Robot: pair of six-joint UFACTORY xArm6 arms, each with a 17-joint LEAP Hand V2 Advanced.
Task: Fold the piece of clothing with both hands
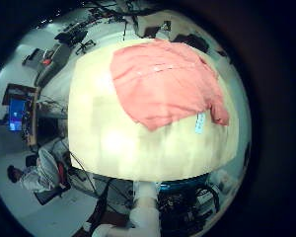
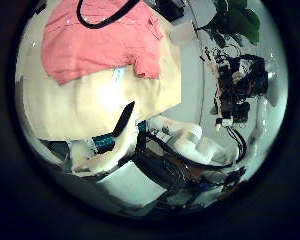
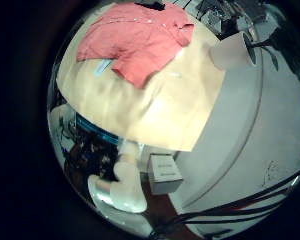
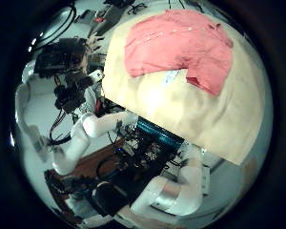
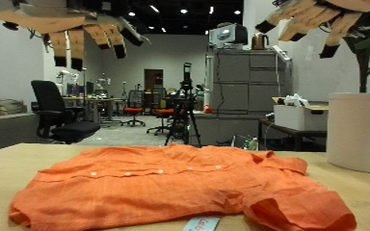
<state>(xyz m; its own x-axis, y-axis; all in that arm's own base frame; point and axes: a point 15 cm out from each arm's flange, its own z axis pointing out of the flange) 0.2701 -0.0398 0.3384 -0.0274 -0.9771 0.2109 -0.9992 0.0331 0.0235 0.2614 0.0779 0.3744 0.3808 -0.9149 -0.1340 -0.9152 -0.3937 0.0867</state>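
Outside view: orange shirt [image 5: 185, 188] seen spread flat on table [image 5: 6, 168]. Left hand [image 5: 69, 21] and right hand [image 5: 320, 17] held high above it, fingers loosely extended, nothing grasped. Palm views: shirt [image 1: 168, 81] seen far below on tabletop, white tag [image 1: 199, 121] at hem.

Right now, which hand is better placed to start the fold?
Neither clearly. The left hand and right hand both hang open, high above the orange shirt, which lies spread on the table. Each is over its own side, so both look ready.
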